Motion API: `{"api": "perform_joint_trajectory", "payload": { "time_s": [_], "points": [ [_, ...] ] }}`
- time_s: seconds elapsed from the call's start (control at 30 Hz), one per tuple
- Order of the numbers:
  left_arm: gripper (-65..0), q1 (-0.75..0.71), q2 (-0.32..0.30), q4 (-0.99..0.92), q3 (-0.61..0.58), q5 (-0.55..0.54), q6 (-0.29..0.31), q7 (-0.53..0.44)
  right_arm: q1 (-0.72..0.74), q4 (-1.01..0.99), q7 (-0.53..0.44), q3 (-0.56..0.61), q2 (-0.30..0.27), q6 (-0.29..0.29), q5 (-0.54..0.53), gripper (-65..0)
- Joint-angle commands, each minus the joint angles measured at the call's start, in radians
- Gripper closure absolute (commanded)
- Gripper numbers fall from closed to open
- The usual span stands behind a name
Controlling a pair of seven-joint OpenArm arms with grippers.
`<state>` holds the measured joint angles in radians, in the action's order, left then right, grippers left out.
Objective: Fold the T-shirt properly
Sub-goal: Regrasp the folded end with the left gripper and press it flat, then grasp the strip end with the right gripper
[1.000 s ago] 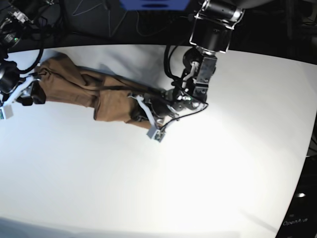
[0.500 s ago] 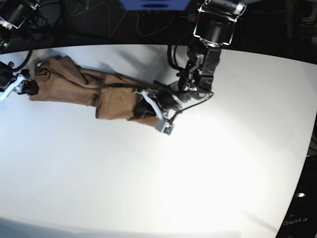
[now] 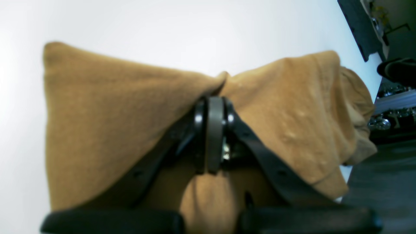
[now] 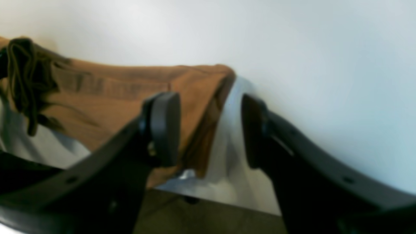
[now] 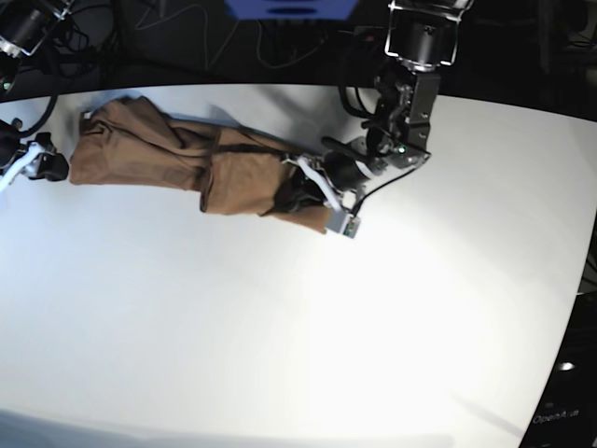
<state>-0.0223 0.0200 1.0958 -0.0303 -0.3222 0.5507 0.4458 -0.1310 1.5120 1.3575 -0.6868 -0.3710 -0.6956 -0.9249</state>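
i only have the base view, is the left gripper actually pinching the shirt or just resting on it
Observer: Pinching. In the left wrist view the left gripper is shut on a fold of the T-shirt.
Operator: and the right one, open or closed
Observer: The right gripper is open, with nothing between its pads.
Operator: is it near cloth
Observer: Yes. A corner of the shirt lies just beyond the pad on that view's left, at the table edge.
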Motion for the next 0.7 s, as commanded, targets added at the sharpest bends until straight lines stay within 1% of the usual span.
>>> {"api": "perform_joint_trajectory", "payload": {
  "time_s": [0.0, 0.2, 0.57, 0.6, 0.67],
  "points": [
    [-2.6, -0.057, -0.058, -0.044, 0.031, 0.194, -0.195, 0.216, 0.004, 0.000, -0.010, -0.009, -0.018, -0.003, -0.016, -31.0],
    [-2.6, -0.057, -0.056, -0.044, 0.031, 0.194, -0.195, 0.216, 0.004, -0.121, -0.023, -0.006, -0.007, -0.003, -0.016, -31.0],
    [-2.6, -0.057, -0.056, -0.044, 0.031, 0.194, -0.195, 0.216, -0.006, -0.130, -0.031, -0.004, -0.003, -0.003, -0.016, -31.2],
    [-2.6, -0.057, -0.056, -0.044, 0.031, 0.194, -0.195, 0.216, -0.012, -0.130, -0.031, -0.004, -0.003, -0.003, -0.016, -31.9],
    [-2.6, -0.057, -0.056, -0.044, 0.031, 0.194, -0.195, 0.216, -0.019, -0.130, -0.033, -0.004, 0.011, -0.003, -0.016, -36.3]
  ]
}}
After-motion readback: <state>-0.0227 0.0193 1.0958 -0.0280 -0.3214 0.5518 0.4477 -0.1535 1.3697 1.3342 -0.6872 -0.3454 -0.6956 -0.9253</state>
